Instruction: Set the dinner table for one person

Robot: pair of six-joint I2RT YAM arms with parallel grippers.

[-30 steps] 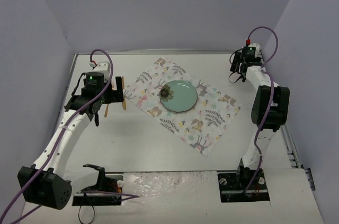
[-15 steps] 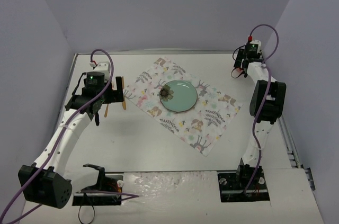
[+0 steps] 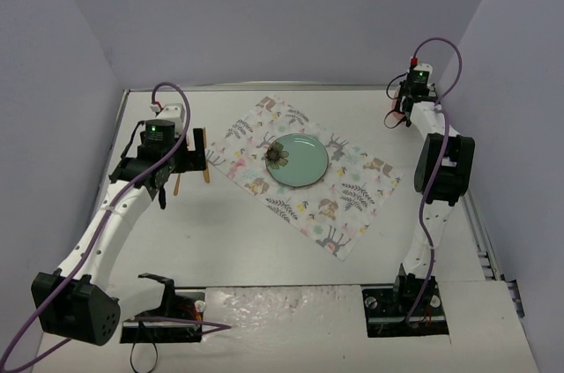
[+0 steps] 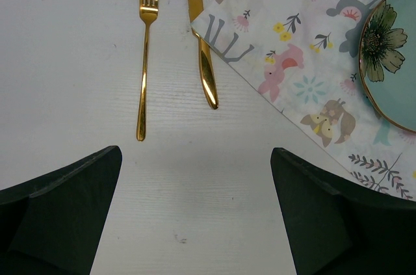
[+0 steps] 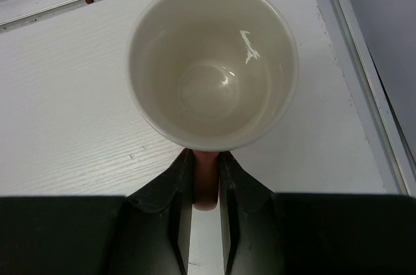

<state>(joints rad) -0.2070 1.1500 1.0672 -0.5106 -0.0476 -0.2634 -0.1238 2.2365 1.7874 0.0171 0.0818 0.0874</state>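
Pinching the pink handle (image 5: 205, 192) of the white mug (image 5: 212, 86), the right gripper (image 5: 205, 166) is clamped tight, mug upright at the far right corner of the dinner table (image 5: 65, 99); the floral placemat (image 3: 352, 190) lies well off to its left. Only the wrist view shows that grip; overhead the wrist masks it. Opposite, the left gripper (image 4: 195, 181) hangs agape above fork (image 4: 144, 60) and knife (image 4: 204, 67).

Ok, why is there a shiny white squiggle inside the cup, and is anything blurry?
Right wrist view: the squiggle is glare, probably a lamp reflected in the glossy inside of the mug. Left wrist view: the gold fork and knife show bright highlights and look sharp. Top external view: even light and soft shadows, but small things are too tiny for detail.
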